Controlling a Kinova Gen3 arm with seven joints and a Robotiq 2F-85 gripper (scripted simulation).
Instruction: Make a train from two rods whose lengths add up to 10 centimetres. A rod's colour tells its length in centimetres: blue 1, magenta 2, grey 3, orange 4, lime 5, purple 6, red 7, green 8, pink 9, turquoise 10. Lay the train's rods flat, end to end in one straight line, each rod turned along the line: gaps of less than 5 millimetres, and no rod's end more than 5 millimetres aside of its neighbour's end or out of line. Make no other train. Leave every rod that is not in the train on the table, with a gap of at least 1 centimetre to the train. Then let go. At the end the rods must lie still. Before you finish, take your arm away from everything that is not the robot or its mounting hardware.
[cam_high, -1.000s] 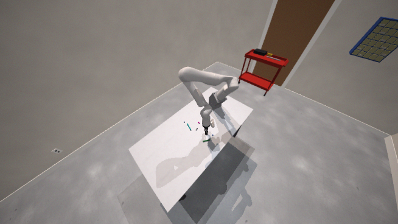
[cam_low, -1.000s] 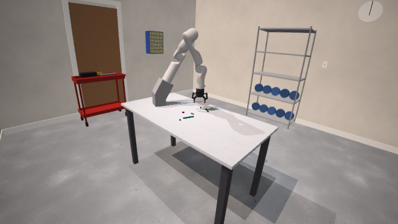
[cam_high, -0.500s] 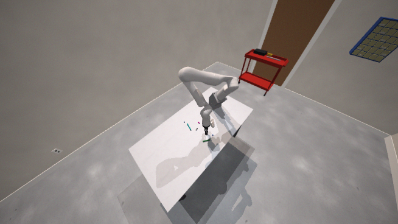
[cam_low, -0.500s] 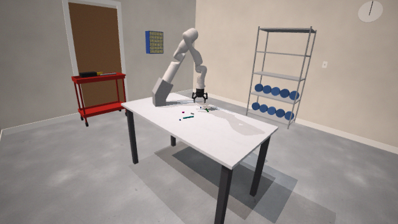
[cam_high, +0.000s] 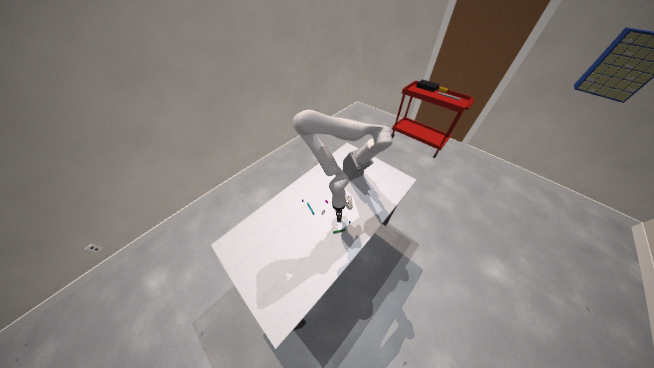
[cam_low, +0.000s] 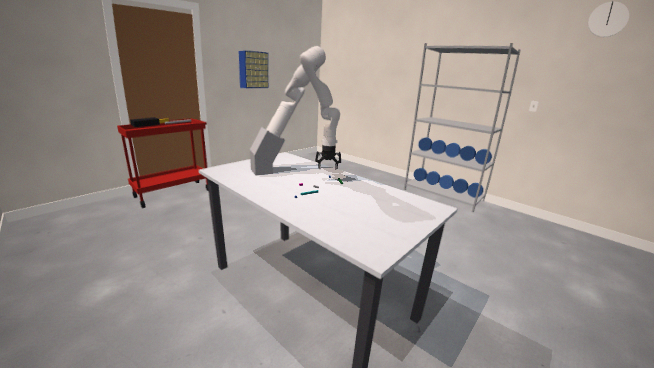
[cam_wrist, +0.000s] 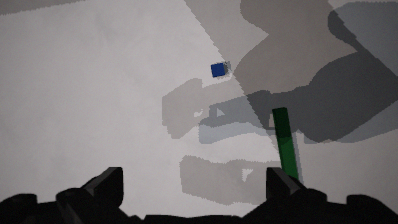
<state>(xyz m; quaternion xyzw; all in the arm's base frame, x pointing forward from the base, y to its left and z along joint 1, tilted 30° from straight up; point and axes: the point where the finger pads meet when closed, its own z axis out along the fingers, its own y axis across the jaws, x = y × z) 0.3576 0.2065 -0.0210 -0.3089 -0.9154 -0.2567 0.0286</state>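
Note:
A green rod (cam_wrist: 286, 142) lies flat on the white table, just ahead of my right finger in the wrist view; it also shows in the top view (cam_high: 339, 230) and the exterior view (cam_low: 340, 180). A small blue rod (cam_wrist: 218, 69) lies farther ahead and to the left, and shows in the top view (cam_high: 349, 222). My gripper (cam_wrist: 194, 182) is open and empty, hovering a little above the table (cam_low: 320, 200), beside the green rod. A turquoise rod (cam_high: 310, 208), a magenta rod (cam_high: 326, 202), a grey rod (cam_high: 323, 212) and another blue rod (cam_high: 302, 201) lie apart to the left.
The arm's grey base (cam_low: 265, 150) stands at the table's far end. A red cart (cam_low: 162, 150) stands by the door and a metal shelf (cam_low: 460, 125) with blue balls stands by the wall, both away from the table.

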